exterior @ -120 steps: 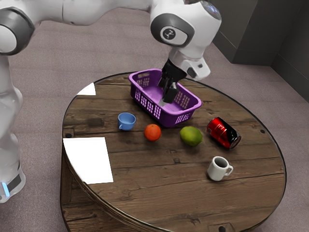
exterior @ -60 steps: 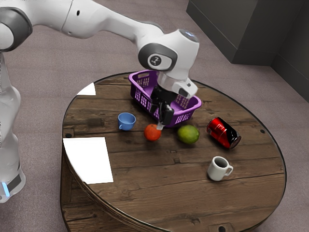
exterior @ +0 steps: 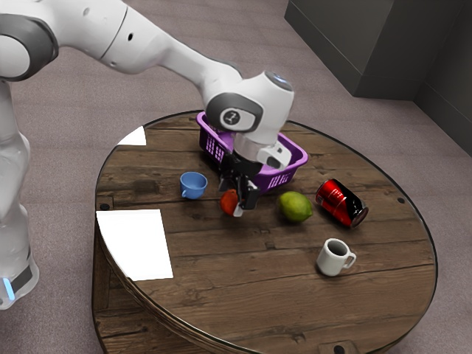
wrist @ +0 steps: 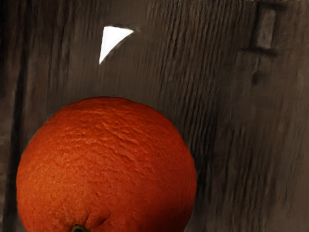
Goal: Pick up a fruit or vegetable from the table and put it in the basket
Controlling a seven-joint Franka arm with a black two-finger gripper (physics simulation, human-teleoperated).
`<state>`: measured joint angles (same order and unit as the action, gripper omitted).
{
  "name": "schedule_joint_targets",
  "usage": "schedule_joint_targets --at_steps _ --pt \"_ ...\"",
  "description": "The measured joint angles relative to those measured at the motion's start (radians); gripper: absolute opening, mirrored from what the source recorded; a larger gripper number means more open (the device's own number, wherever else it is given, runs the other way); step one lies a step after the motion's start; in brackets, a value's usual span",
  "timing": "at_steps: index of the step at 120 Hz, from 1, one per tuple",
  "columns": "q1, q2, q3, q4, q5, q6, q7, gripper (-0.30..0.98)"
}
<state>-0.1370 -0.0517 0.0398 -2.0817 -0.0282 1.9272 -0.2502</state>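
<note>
My gripper (exterior: 233,202) is low over the table in the exterior view, open, with its fingers reaching down around the orange (exterior: 228,201). The near finger hides part of the fruit. Seen from the hand, the orange (wrist: 106,164) is large and close below, its stem at the lower edge. A green lime (exterior: 296,207) lies on the table toward the exterior view's right. Behind the gripper stands the purple basket (exterior: 295,156), partly hidden by the hand; the part of its inside that shows holds nothing.
On the round wooden table (exterior: 221,295) are a blue cup (exterior: 193,185) close to the orange, a red and black can (exterior: 341,203) lying on its side beyond the lime, and a white mug (exterior: 334,257) nearer the front. A white patch (exterior: 136,243) lies by the left edge.
From over the basket, my gripper has come forward and down to the orange. The lime has shifted slightly, first toward the exterior view's left, then back to its right.
</note>
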Motion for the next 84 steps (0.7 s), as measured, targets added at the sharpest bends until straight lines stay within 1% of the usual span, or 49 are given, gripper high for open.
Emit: schedule_joint_targets --at_steps 32,57,63,78,84 --pt "0.047 0.004 0.002 -0.017 0.001 0.046 -0.032 0.69" --pt "0.051 0.029 -0.003 -0.03 0.002 0.083 -0.048 0.69" --pt "0.048 0.03 -0.004 -0.031 0.002 0.092 -0.051 0.64" --pt "0.036 0.031 -0.006 -0.032 0.003 0.106 -0.058 0.45" --pt "0.03 0.03 -0.006 -0.031 0.004 0.11 -0.064 0.41"
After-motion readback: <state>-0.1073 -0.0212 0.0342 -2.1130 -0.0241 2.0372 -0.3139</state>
